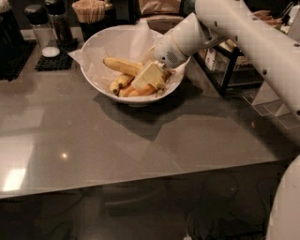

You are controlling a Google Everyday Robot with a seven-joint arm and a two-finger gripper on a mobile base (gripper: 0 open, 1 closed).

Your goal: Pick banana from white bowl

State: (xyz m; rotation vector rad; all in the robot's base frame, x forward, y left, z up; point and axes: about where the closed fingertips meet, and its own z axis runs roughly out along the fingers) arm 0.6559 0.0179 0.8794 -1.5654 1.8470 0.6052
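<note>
The white bowl [96, 75] stands at the back middle of the grey table, lined with crumpled white paper. The banana [122, 65], long and plain yellow, lies across the bowl's middle, its right end hidden behind the gripper. Shorter yellow bananas [120, 83] and orange-tinted ones [140, 91] lie in front of it. My gripper [149, 77] reaches down into the bowl from the right, over the right end of the pile and right against the bananas. The white arm [243, 33] comes in from the upper right.
Glass shakers [41, 29] stand on a black mat [56, 61] at the back left. A cup of wooden sticks [89, 11] and a brown bag [161, 7] stand behind the bowl. A black wire rack [225, 65] with boxes stands to the right. The table's front edge [140, 180] runs across the lower part of the view.
</note>
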